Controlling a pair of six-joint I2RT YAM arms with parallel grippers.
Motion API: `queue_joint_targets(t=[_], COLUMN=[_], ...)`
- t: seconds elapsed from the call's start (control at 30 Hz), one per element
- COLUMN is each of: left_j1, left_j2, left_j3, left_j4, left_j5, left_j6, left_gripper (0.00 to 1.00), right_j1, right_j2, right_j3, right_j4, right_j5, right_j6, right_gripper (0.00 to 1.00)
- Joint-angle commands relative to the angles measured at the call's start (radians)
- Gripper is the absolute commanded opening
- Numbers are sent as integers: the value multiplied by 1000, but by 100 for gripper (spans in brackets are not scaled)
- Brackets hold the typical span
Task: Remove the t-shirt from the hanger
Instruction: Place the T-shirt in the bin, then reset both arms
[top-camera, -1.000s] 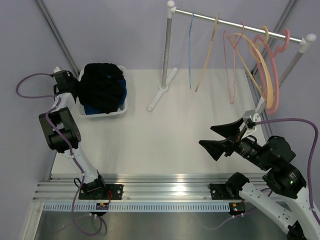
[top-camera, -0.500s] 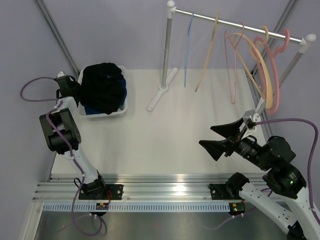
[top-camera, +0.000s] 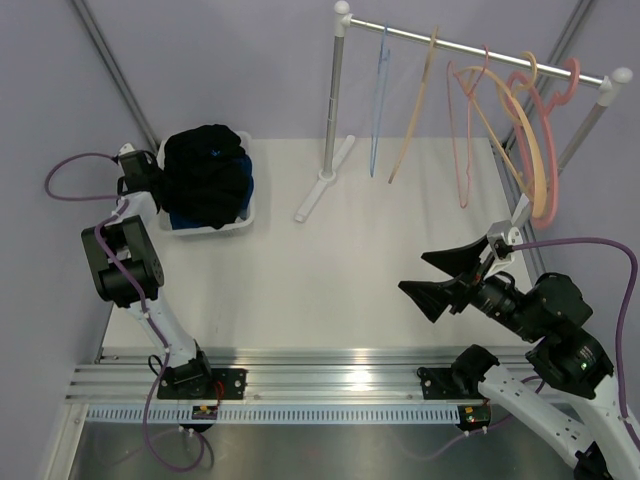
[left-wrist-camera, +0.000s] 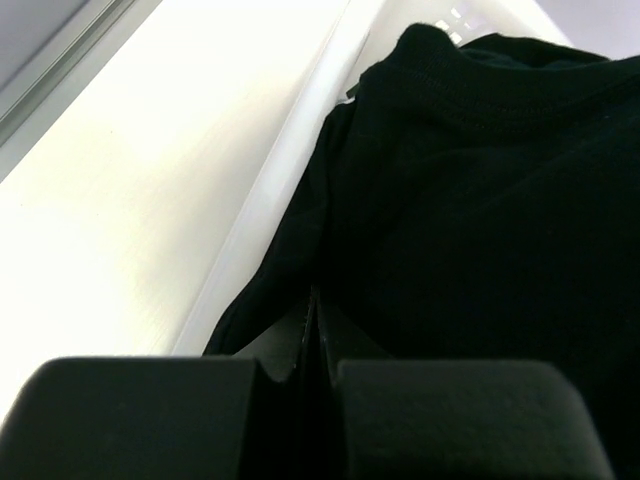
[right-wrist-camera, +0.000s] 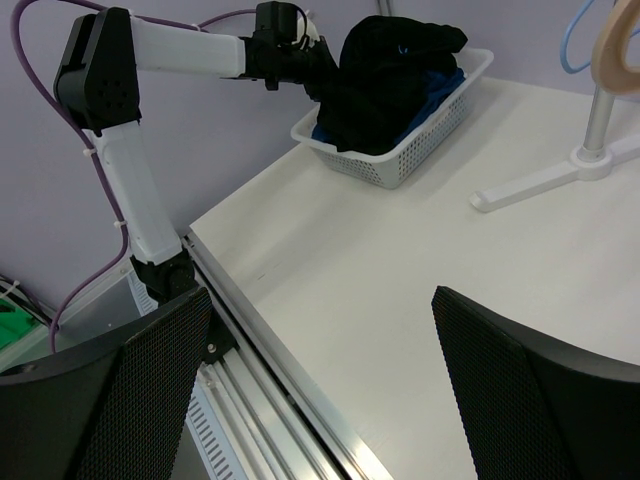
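Left arm: reaches to the far left corner of the worktop (top-camera: 350, 290), with its wrist at the outer wall of the basket (top-camera: 218, 230).
Left gripper (left-wrist-camera: 312, 318): the jaws are pressed together with only a thin seam between them, and the tip sits against the dark cloth. The left wrist view does not show whether a fold is pinched inside.
T-shirt (top-camera: 207, 172): black, bunched in a heap inside the basket in the far left corner. It rises above the rim and is on no hanger.
Blue garment (top-camera: 178, 217): lies under the black heap, with only an edge showing.
Rack (top-camera: 335, 100): stands at the far edge, right of centre, and its rail runs toward the far right corner.
Hangers (top-camera: 462, 130): blue, tan, pink and orange ones hang from the rail. Every one is bare.
Right gripper (top-camera: 412, 272): wide open and holding nothing, it hovers above the near right part of the worktop, well apart from the rack and the basket.
Step in hand: judging by the bare hangers and the filled basket, the shirt appears to be off already. What remains is the drop-off at the basket.
Next move: the left jaws likely need to part, then the arm should back off along the basket's outer side. It should rise slowly so that no fold snags on a finger and trails over the rim.
Risk: cloth caught on the fingers could drag the heap or tip the light basket.
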Motion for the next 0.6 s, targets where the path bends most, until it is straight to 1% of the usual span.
queue_joint_targets(t=[0.0,0.1,0.17,0.3,0.33,0.37,0.4,0.43,0.53,0.57], left_j1=[-13,-13,-12,-12,-13,-13,-12,-12,-13,-12], left_j2=[32,46,52,12,-1,-14,-27,-58,-125,-141], left_j3=[28,26,56,80,85,94,99,100,103,105], left_j4=[-97,-115,-142,-169,-175,-183,-186,-188,-195,-200], left_j5=[-8,-20,-41,-55,-58,-63,-63,-63,-55,-54], left_j6=[27,37,57,68,69,77,79,82,83,82], left_gripper=[0,0,0,0,4,12,17,27,49,52], right_j1=[-2,-2,-2,-2,-2,-2,-2,-2,-2,-2], right_j2=[-6,-6,-12,-9,-6,-4,-6,-6,-10,-10], right_j3=[-3,1,1,1,2,2,2,2,2,2], right_j4=[17,12,14,14,14,12,12,12,12,14], right_j5=[7,3,7,7,6,6,6,9,7,6], right_j6=[-14,-12,-12,-12,-14,-14,-14,-14,-15,-15], right_gripper=[100,99,99,99,100,100,99,99,99,100])
